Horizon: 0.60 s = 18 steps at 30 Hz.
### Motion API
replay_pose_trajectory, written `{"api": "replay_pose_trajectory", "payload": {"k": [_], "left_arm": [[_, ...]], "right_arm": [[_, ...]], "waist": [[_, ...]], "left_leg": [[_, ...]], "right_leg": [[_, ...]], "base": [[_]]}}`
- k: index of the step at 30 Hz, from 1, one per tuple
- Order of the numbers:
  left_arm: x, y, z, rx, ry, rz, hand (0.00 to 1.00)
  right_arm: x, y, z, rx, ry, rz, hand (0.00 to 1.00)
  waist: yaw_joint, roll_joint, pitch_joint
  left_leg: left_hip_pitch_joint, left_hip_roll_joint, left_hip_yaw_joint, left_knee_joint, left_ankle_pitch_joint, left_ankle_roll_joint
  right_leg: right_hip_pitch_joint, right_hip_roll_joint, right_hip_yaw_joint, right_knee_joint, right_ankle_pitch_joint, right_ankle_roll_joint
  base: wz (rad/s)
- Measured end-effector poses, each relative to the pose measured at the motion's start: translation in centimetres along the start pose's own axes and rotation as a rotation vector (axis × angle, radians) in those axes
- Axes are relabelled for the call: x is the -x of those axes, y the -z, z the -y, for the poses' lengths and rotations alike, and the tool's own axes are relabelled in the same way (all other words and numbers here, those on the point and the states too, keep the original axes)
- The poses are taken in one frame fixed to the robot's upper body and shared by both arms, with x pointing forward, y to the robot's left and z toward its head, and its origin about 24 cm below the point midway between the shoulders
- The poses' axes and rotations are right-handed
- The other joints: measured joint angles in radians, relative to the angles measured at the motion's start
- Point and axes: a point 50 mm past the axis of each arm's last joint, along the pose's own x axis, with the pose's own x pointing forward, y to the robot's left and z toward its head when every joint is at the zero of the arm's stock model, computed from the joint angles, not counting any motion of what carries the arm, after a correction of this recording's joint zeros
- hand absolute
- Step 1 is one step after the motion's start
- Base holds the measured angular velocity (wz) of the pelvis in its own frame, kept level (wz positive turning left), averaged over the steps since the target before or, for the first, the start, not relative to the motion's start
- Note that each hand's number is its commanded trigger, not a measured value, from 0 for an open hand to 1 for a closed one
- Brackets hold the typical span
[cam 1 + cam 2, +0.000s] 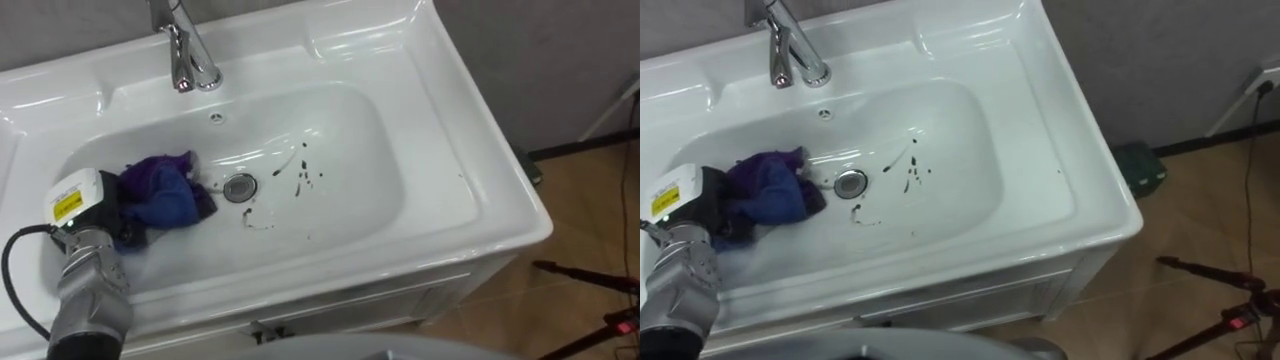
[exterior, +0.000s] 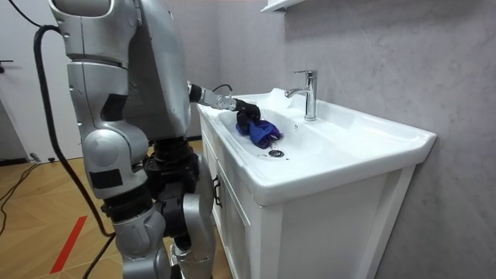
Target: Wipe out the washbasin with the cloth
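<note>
A white basin (image 1: 420, 200) (image 1: 1040, 190) (image 2: 364, 139) has a chrome tap (image 1: 190, 55) (image 1: 790, 50) (image 2: 308, 93) at the back and a metal drain (image 1: 239, 187) (image 1: 850, 183) in its bowl. Dark smears (image 1: 303, 175) (image 1: 910, 168) mark the bowl right of the drain, and a thin dark line curves below it. My left hand (image 1: 100, 205) (image 1: 700, 205) (image 2: 246, 112) rests in the bowl's left part, shut on a bunched blue and purple cloth (image 1: 165, 190) (image 1: 770, 190) (image 2: 263, 132) that lies just left of the drain.
I stand at the front of the white cabinet (image 2: 240, 225) under the basin. A grey wall (image 2: 387, 54) runs behind it. Wooden floor (image 1: 590, 230) lies to the right, with a dark box (image 1: 1140, 168) and a black stand with cables (image 1: 1230, 300).
</note>
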Motion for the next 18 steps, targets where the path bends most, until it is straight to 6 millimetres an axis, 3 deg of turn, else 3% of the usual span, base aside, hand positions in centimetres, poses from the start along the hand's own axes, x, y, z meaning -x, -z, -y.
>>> {"api": "replay_pose_trajectory", "payload": {"k": [11, 18], "left_arm": [[-0.5, -0.5, 0.3, 0.015, 0.089, -0.009, 1.0], [-0.5, -1.0, 0.7, 0.032, 0.13, -0.003, 1.0]], "right_arm": [[0.1, -1.0, 0.2, 0.054, 0.018, 0.024, 0.0], [0.1, -1.0, 0.2, 0.067, 0.014, 0.02, 0.0]], "waist": [[-0.006, 0.001, -0.0011], [-0.037, 0.001, -0.0008]], "left_leg": [[0.011, 0.0, 0.006, 0.004, 0.001, -0.002], [-0.007, -0.002, 0.005, 0.003, 0.005, 0.002]], "right_leg": [[0.004, -0.003, 0.013, 0.016, -0.002, 0.0], [-0.015, -0.008, 0.004, 0.025, -0.006, 0.001]], "base": [[-0.03], [0.04]]}}
